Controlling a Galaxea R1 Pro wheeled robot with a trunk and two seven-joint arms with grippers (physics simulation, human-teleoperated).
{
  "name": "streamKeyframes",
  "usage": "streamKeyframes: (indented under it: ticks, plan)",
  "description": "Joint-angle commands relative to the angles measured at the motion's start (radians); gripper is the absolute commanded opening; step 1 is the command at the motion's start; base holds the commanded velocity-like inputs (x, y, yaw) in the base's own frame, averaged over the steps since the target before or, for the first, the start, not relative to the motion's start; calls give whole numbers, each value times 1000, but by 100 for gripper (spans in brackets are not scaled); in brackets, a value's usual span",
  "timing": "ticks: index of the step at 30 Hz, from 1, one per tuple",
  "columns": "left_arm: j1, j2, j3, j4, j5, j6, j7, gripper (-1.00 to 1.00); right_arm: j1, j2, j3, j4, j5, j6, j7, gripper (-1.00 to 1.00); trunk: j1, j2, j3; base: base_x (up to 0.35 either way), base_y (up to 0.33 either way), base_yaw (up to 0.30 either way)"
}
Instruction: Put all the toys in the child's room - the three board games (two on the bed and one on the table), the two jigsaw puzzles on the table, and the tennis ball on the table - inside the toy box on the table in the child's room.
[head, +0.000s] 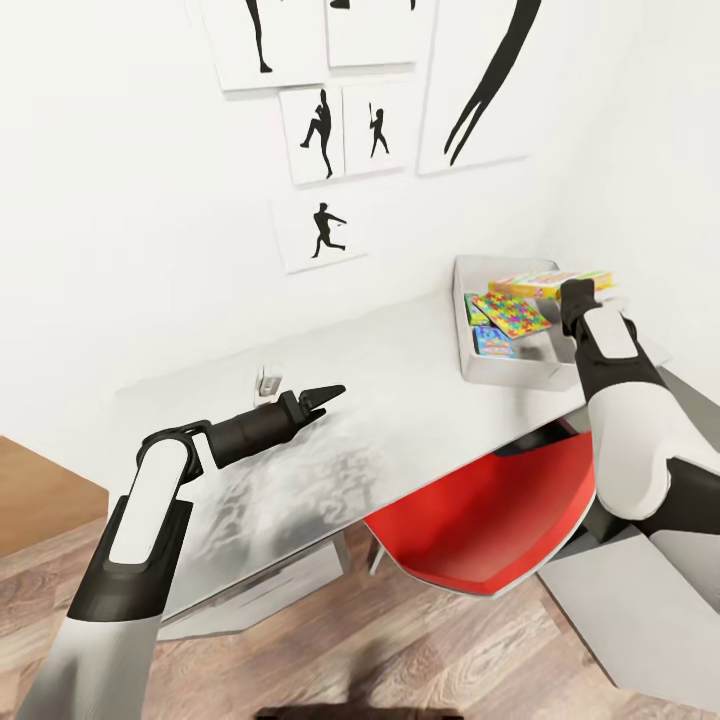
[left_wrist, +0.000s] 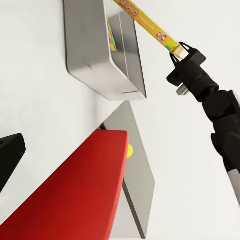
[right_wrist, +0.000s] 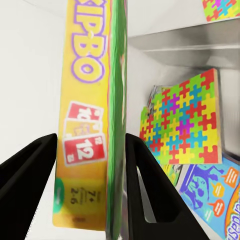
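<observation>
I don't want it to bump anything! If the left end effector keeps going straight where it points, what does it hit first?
Probably nothing soon. The left end effector points over bare table toward the toy box, likely the first thing met, though depth is unclear.

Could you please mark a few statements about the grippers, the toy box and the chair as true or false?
1. The right gripper is shut on the Skip-Bo box. True.
2. The left gripper holds a jigsaw puzzle. False: it holds nothing, above the table.
3. A jigsaw puzzle lies inside the toy box. True.
4. The red chair stands on the table. False: it is tucked under the table's edge.
5. The toy box sits on the floor. False: it sits on the table.
</observation>
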Motion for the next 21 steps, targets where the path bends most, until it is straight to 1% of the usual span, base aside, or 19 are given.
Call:
streamKeyframes:
  ticks: [1,9,21]
  plan:
    - [-1,0,1,0,5,4,4,100,-4,0,-1,-1,-7,0,-4,-100,1,-2,-2,0,0,2]
    - [-2,0,1,-1,5,6,4,100,-18,-5,-2,-1,-7,-3,-4,-100,1,-2,-10,0,0,1]
    - [-9,-6,0,0,4,15,4,100,-24,-8,-2,-2,-5,-5,-4,-100,1,-2,-28,0,0,0]
